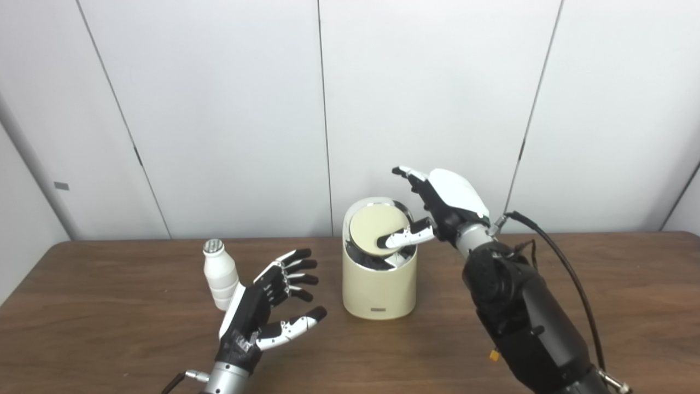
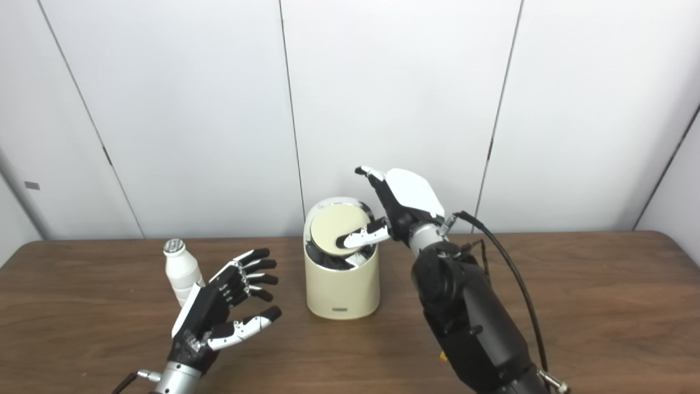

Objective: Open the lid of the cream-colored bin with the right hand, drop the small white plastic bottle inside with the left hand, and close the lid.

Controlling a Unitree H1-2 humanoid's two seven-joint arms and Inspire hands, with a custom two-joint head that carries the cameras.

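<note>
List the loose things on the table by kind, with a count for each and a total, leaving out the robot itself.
Bottle, white plastic, upright: 1
Bin, cream-colored, its lid closed: 1
Total: 2

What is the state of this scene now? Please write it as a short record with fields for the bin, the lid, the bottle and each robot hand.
bin: cream-colored bin, upright on the wooden table
lid: round lid still closed, a dark shiny rim showing below its front edge
bottle: small white bottle, upright on the table, left of the bin, not held
left robot hand: open, fingers spread, just right of the bottle; contact cannot be told
right robot hand: at the bin's top, thumb lying on the lid
step: lid opening under way; bottle not yet picked up
</note>
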